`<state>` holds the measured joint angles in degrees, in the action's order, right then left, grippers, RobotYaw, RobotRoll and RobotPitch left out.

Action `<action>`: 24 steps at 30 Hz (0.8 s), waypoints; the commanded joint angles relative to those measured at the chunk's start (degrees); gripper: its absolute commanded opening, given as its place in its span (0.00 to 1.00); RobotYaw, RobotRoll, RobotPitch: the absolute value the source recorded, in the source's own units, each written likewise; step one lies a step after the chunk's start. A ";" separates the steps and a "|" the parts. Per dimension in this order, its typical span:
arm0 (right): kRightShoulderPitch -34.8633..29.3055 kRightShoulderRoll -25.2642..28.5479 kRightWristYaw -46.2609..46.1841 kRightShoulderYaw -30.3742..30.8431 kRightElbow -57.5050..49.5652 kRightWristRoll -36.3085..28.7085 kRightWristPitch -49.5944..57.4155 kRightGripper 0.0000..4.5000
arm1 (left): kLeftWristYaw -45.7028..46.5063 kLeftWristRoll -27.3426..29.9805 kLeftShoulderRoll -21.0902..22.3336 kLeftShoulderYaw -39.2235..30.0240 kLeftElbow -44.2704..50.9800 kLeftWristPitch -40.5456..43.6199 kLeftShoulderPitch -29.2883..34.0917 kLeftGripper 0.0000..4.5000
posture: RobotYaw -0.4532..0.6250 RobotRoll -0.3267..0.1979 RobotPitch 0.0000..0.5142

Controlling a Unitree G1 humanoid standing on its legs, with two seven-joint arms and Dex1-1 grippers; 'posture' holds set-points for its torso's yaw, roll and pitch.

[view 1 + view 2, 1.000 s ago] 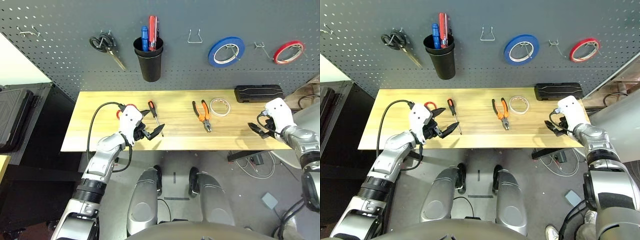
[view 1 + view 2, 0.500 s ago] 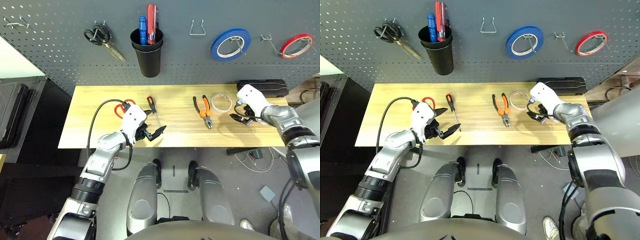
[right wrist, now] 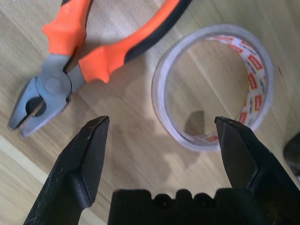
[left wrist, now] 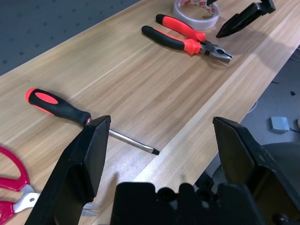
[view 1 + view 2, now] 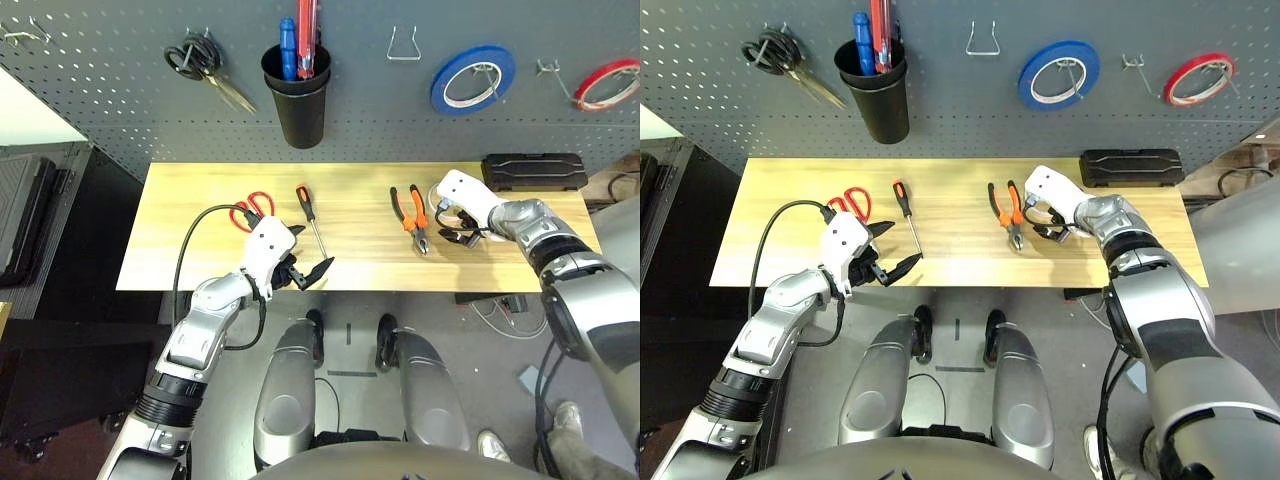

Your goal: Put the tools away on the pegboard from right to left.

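Having swung in from the bench's (image 5: 200,180) right end, right gripper (image 3: 161,136) hovers above cream-white tape roll (image 3: 213,86), jaws apart; first pickup imminent.

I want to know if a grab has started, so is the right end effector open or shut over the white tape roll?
Open. The right end effector has its two black fingers spread wide, poised above the cream-white tape roll, which lies flat on the table, ungripped.

You've got cream-white tape roll (image 3: 213,89) w/ red print inside, orange/black pliers (image 3: 101,44), orange/black screwdriver (image 4: 58,107), red scissors (image 5: 250,210), dark grey dotted pegboard (image 5: 120,90), light wood table (image 5: 200,190).
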<state>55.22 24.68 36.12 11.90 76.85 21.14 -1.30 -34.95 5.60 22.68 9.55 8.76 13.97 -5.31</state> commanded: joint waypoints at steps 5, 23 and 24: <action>-0.63 -1.21 2.07 -0.07 1.78 0.44 3.96 0.86 | 1.26 -0.52 0.59 0.15 3.28 2.49 2.45 1.00 | 0.72 0.62 0.69; -2.42 2.05 -2.29 -1.94 0.86 -0.35 4.07 0.01 | 1.93 -0.73 -0.46 1.13 -0.18 0.78 -1.09 1.00 | 0.69 0.62 0.62; -2.67 2.40 -2.63 -2.20 0.68 -0.62 3.76 0.01 | 1.77 -0.65 -0.54 1.12 -0.36 0.47 -1.28 1.00 | 0.68 0.62 0.62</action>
<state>54.23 26.18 34.08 10.43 77.12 21.07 2.87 -32.92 5.47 22.46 9.78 9.80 15.09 -7.16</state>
